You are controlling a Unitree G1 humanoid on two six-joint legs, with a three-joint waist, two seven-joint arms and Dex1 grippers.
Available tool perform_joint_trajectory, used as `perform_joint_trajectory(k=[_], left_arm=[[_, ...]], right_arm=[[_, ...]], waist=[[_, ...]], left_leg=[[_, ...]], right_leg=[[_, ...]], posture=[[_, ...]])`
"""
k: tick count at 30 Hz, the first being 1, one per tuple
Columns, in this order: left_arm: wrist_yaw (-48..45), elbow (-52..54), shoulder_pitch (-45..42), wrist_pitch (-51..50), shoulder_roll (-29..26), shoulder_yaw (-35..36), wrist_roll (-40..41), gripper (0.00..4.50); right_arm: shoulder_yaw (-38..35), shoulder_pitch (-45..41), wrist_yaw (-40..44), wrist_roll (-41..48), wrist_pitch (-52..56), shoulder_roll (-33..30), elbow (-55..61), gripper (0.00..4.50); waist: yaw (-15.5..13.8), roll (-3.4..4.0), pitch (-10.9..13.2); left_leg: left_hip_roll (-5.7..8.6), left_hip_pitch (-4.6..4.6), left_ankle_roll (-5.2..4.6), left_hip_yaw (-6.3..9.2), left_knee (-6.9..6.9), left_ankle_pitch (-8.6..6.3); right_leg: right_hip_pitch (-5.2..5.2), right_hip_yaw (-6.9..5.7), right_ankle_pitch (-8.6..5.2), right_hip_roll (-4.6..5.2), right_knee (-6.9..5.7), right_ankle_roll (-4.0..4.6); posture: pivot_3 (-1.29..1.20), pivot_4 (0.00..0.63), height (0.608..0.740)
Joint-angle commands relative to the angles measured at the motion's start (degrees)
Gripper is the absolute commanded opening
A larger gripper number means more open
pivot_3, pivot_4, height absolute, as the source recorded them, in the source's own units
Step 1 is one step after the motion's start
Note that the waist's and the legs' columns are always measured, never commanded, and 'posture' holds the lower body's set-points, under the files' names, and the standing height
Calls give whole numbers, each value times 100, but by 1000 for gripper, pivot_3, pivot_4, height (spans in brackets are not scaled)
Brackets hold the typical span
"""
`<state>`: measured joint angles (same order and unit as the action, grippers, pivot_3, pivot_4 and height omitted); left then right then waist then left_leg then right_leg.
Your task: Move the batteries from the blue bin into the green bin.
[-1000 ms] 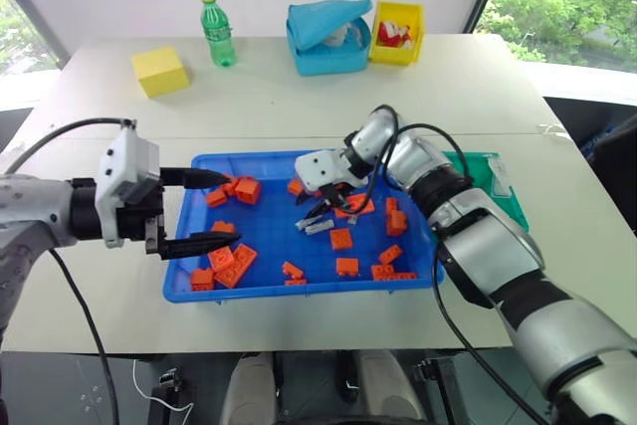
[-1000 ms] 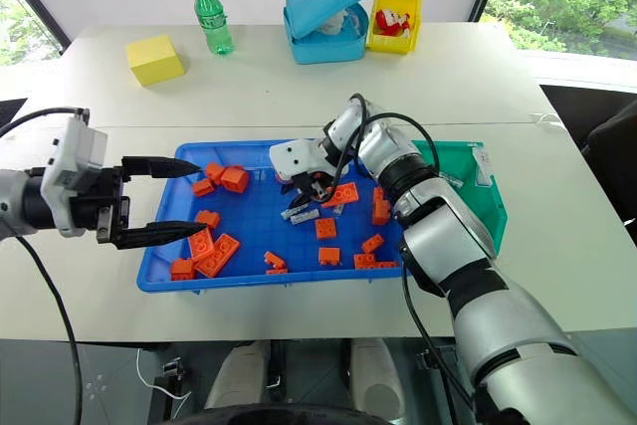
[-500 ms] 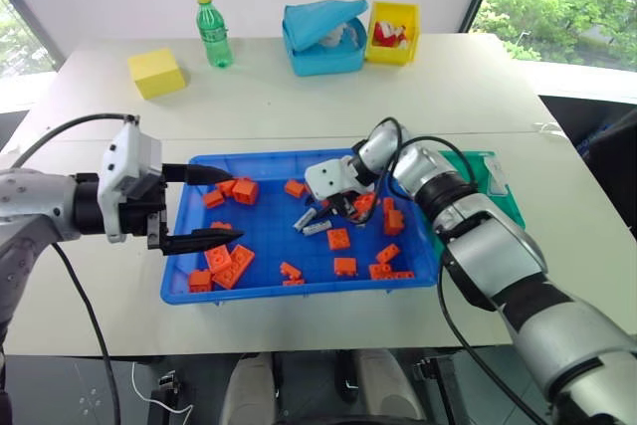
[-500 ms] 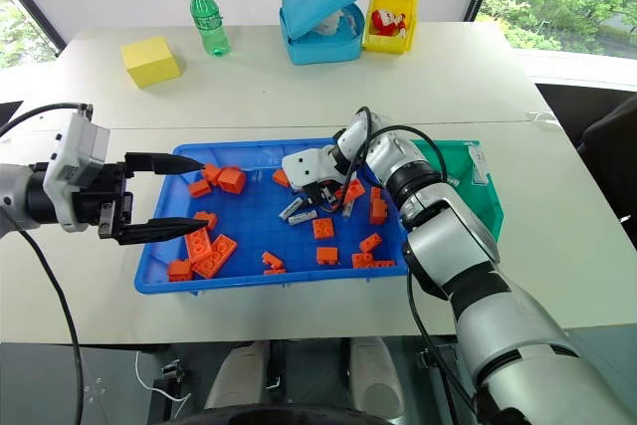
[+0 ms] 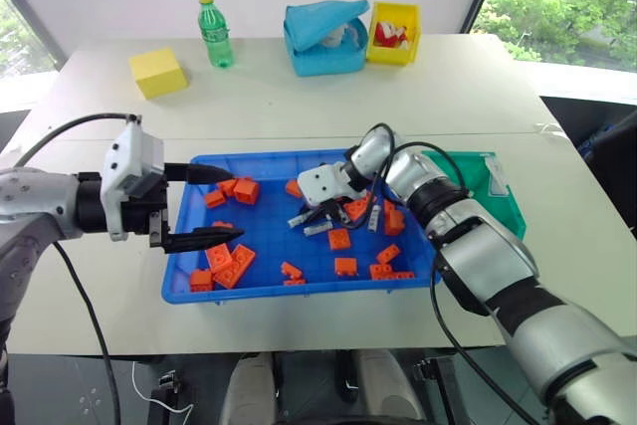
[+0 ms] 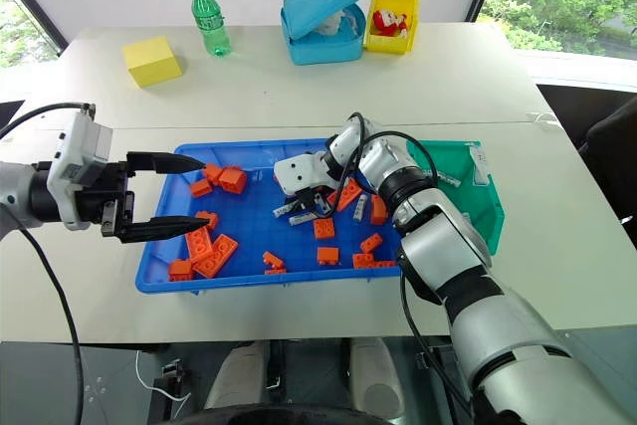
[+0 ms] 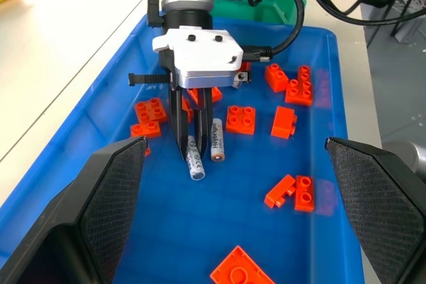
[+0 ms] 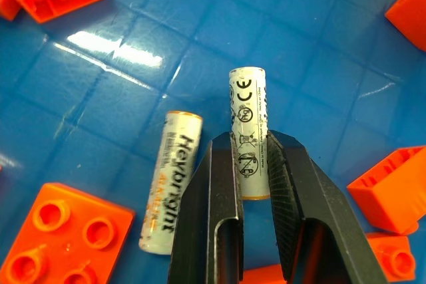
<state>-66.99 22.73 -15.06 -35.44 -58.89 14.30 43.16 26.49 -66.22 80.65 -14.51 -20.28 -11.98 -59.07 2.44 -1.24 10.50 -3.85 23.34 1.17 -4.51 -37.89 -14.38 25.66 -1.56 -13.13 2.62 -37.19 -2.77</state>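
White table [image 5: 418, 106] near big windows with green trees outside. Closest on it sat the blue bin [image 5: 269, 291], scattered with orange bricks [image 5: 231, 264]. Left gripper [image 5: 204, 206] hovered over the bin's left end, fingers spread wide, holding nothing. Right gripper [image 8: 251, 164] reached down into the middle of the bin, its two fingers clamped tight on one battery [image 8: 247, 124], which lay flat on the bin floor. A second battery [image 8: 168, 181] lay just beside it, free, near an orange brick. From the left wrist view both batteries [image 7: 205, 153] sat side by side under the right gripper's fingertips. Green bin [image 5: 498, 186] stood touching the blue bin's right end, partly hidden by the right arm. Farther back: yellow block [image 5: 158, 72], green bottle [image 5: 216, 29], light-blue box [image 5: 326, 39], small yellow bin [image 5: 396, 32].
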Motion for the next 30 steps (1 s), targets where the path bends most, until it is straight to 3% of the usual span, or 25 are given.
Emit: perform_joint_trajectory(k=[1,5,8,13,17,22,24,25,29,30], left_arm=[[-10,-21,-160,132,51,-33,-48,4500],[-26,-115,-277,165,144,-165,-96,4500],[-44,-180,-306,198,239,-272,-128,4500],[-35,-288,-349,223,431,-412,-188,4500],[-105,-401,-456,245,577,-537,-226,4500],[-203,-553,-714,261,673,-662,-258,4500],[-233,-622,-841,238,726,-703,-254,4500],[-242,-647,-890,225,747,-720,-252,4500],[-303,-692,-986,268,778,-795,-318,4500],[-305,-667,-981,257,772,-783,-304,4500]], right_arm=[[-291,48,115,295,577,-130,580,53],[-856,182,156,803,1723,-673,1947,53],[-1574,482,98,1290,3345,-1505,3585,53],[-2580,1233,-294,1723,5139,-2871,5271,53],[-3670,2865,-588,2008,6199,-3930,6627,53],[-4327,4232,-1075,2314,6858,-4279,7573,53],[-4392,4472,-1240,2422,6897,-4297,7701,1098],[-4375,4534,-1320,2462,6851,-4297,7733,1396],[-4054,4273,-1567,2548,6556,-4327,7643,3447],[-3879,3956,-1543,2655,6511,-4265,7591,3447]], waist=[[-3,0,0],[-43,4,4],[-129,4,7],[-190,2,5],[-280,0,5],[-144,4,6],[-128,3,6],[-133,3,6],[-143,3,6],[-138,4,7]], left_leg=[[0,0,0,0,0,0],[1,5,0,0,-1,0],[2,10,0,2,-1,0],[3,13,0,-1,0,-1],[6,13,-1,-2,0,-1],[3,2,-2,-5,0,-2],[3,-2,-3,-3,-1,-2],[3,-4,-3,-3,-2,-2],[4,-1,-3,-2,-2,-1],[4,1,-3,-2,-2,-1]], right_leg=[[0,0,0,0,0,0],[3,0,1,2,1,-1],[4,-2,0,3,3,-1],[8,-4,-1,5,9,-1],[6,-4,-7,6,15,2],[7,7,-9,-2,10,4],[4,8,-15,-3,9,-1],[3,8,-16,-4,8,1],[3,9,-15,-3,9,5],[3,8,-15,-2,10,6]], posture=[[0,150,736],[0,150,736],[0,150,736],[0,150,736],[0,150,736],[0,150,736],[0,150,736],[0,150,736],[0,150,736],[0,150,736]])
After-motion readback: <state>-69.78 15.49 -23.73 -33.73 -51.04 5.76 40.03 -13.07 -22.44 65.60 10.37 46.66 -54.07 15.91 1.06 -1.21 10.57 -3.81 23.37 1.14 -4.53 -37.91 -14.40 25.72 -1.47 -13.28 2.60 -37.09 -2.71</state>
